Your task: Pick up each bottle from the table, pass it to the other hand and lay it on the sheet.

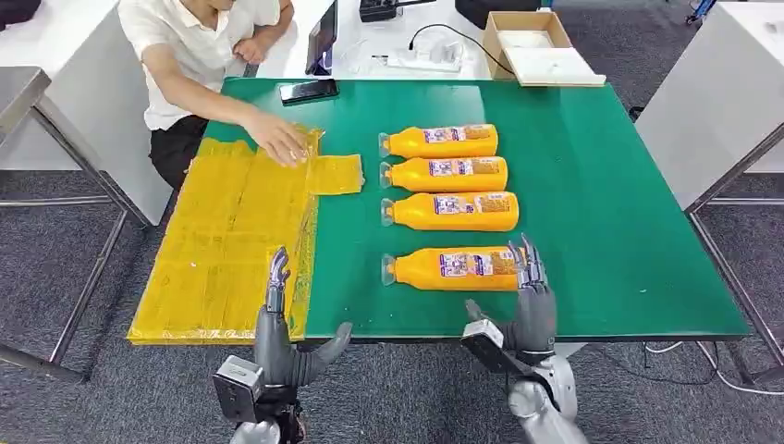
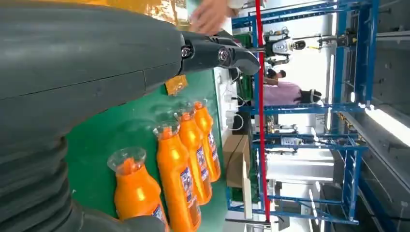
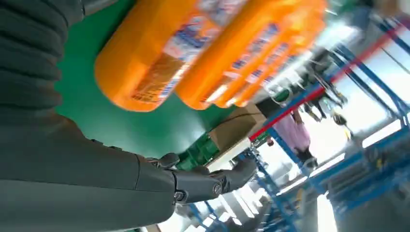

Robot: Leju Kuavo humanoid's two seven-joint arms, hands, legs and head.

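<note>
Nearest bottle (image 1: 453, 268), lower centre of frame, lies ungripped beside the spread right hand (image 1: 527, 305); grasp mid-body, squarely.

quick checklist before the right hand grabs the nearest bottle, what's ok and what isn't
1. Right hand holds nothing, fingers apart beside the base of the nearest bottle: ok.
2. Nearest bottle lies on its side on the green table, apart from the other three bottles: ok.
3. Left hand holds nothing, fingers apart, free to take the pass: ok.
4. Yellow sheet is free of things: not ok, a person's hand rests on its far end.
5. Right hand's fingers are set around the bottle: not ok, they seem to be at its base end, not yet closed.
</note>
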